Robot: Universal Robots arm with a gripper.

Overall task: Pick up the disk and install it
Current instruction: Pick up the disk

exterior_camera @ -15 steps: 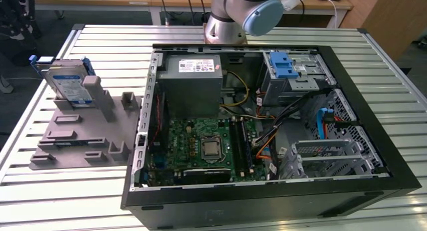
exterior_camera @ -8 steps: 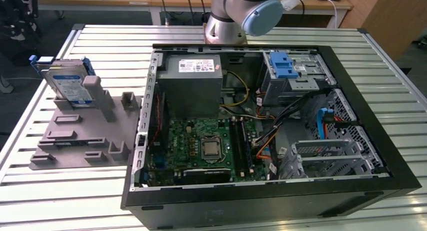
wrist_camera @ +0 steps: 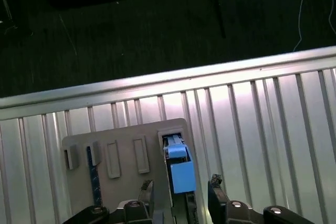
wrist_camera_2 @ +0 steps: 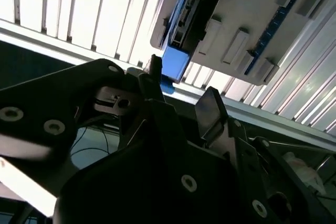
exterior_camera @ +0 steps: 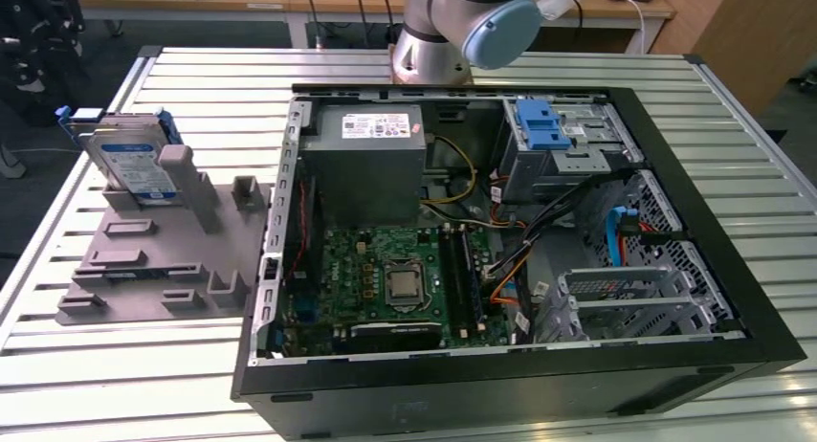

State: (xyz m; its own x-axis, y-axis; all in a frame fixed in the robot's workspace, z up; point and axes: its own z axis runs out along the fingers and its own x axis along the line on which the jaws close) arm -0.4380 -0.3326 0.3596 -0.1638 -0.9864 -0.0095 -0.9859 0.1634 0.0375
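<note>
Blue-railed disk (wrist_camera: 177,155) stands edge-on, partly hidden in grey holder (wrist_camera: 123,139), near the spread gripper (wrist_camera: 181,183).

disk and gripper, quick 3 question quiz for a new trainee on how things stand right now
1. True or false: the disk already sits inside the computer case.
2. The disk stands upright in: A the grey holder; B the blue-latched cage; C the motherboard.
3. Fill in: in the first wrist view the gripper, above the disk, is ____ (open or shut).
Key: 1 false; 2 A; 3 open.
</note>
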